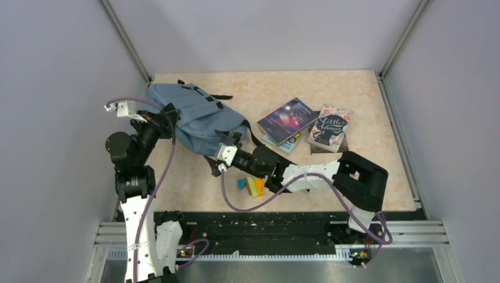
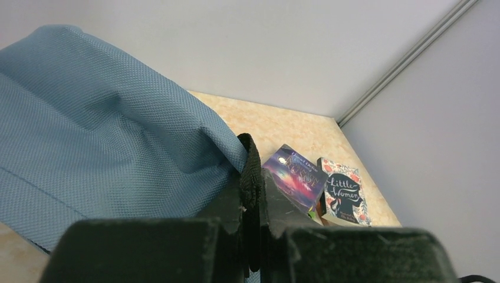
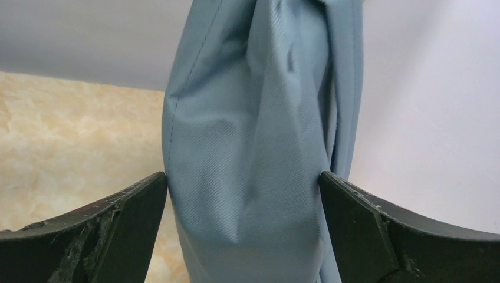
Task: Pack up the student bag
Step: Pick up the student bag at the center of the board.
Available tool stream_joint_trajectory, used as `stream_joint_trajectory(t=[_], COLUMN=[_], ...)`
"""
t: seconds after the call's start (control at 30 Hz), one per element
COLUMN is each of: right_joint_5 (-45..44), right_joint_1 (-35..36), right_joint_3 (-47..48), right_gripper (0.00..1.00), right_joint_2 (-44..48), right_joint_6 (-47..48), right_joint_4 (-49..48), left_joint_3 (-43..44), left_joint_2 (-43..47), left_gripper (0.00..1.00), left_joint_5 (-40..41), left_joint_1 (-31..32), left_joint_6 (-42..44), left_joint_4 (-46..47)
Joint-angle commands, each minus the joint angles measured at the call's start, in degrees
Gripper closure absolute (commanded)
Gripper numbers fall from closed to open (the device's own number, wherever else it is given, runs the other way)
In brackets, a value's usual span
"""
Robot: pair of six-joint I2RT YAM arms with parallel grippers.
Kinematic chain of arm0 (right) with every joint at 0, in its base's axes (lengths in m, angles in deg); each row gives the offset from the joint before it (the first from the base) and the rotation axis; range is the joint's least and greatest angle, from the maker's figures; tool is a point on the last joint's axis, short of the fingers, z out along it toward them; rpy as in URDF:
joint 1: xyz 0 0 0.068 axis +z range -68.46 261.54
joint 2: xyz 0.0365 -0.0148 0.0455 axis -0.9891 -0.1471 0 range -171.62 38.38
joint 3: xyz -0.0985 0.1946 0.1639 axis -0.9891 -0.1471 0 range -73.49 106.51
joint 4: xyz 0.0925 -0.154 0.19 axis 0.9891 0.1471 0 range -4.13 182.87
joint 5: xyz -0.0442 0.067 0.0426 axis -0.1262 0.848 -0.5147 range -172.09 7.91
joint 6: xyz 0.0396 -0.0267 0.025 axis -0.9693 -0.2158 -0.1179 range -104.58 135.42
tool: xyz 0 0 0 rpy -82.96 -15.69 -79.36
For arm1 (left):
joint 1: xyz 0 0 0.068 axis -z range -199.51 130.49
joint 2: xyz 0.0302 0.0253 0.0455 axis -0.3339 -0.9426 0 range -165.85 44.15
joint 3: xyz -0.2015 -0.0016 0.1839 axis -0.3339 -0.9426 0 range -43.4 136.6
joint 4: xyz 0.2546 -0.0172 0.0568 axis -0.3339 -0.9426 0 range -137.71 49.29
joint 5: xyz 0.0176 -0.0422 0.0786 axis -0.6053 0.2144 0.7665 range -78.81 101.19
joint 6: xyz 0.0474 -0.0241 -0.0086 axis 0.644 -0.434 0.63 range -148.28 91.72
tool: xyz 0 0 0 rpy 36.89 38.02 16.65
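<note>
Top external view: a beige, marbled surface (image 1: 365,100) is enclosed by plain pale-grey walls (image 1: 265,29) with metal corner rails (image 1: 128,44). The student bag (image 1: 188,115), soft slate-blue woven fabric, is slumped at the far left. Its black strap (image 2: 250,159) is clamped in the closed left pincer (image 2: 252,203); a fold of it is straddled by the wide-open right pincer (image 3: 243,180).
</note>
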Motion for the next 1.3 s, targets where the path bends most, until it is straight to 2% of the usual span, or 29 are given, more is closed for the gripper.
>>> stream_joint_trajectory(t=[0.0,0.2,0.37,0.57,0.7,0.73,0.77,0.83,0.87,0.9,0.93,1.0,1.07,1.1,1.27], right_joint_5=[-5.3,-6.9,-15.1,-17.8,-22.6,-24.0,-25.7,-27.3,-27.2,-27.0,-26.3,-24.1,-21.5,-20.2,-13.6], right_joint_1=[0.8,1.9,2.6,2.7,2.7,2.7,2.6,2.0,1.4,0.9,0.3,-1.1,-2.3,-3.0,-8.4], right_joint_3=[-0.2,-1.1,0.8,3.7,7.2,7.8,8.3,9.1,9.8,10.5,11.2,12.2,13.6,15.0,23.9], right_gripper=[0.01,0.01,0.01,0.01,0.02,0.07,0.17,0.42,0.61,0.75,0.85,1.0,1.0,1.0,1.0], right_joint_2=[-2.9,-3.7,-6.8,-9.4,-12.1,-12.4,-12.4,-11.7,-10.8,-9.7,-8.3,-4.7,-0.9,0.8,7.4], right_joint_6=[2.7,4.1,5.7,6.0,7.0,7.5,7.8,7.2,5.9,4.1,2.1,-1.5,-5.2,-7.1,-16.1], right_joint_4=[-4.4,-5.8,-6.1,-5.7,-5.4,-5.4,-5.8,-5.7,-4.3,-2.4,-0.2,4.1,9.7,13.6,34.7], left_joint_3=[0.5,0.7,0.6,0.6,0.6,0.6,0.5,0.3,0.3,0.5,0.7,1.3,1.7,1.8,1.8], left_joint_2=[1.8,1.6,1.9,2.0,2.6,2.9,3.4,4.2,4.4,4.7,4.8,4.8,5.2,5.6,8.6], left_gripper=[1.0,1.0,1.0,1.0,1.0,1.0,1.0,1.0,1.0,1.0,0.9,0.53,0.2,0.12,0.08], left_joint_5=[1.1,2.5,2.2,1.9,1.9,1.9,2.1,2.8,3.3,3.7,4.0,3.7,3.4,3.1,2.8], left_joint_1=[0.1,0.1,0.1,0.1,0.1,0.1,0.1,0.1,0.1,0.1,0.1,0.1,0.1,0.1,0.1], left_joint_6=[0.9,1.5,1.6,1.6,1.7,1.8,2.0,2.8,3.5,4.3,5.5,8.4,11.3,12.7,16.9], left_joint_4=[7.5,6.4,6.6,6.7,6.3,6.2,6.2,6.0,5.7,5.2,4.5,2.7,1.2,0.7,1.4])
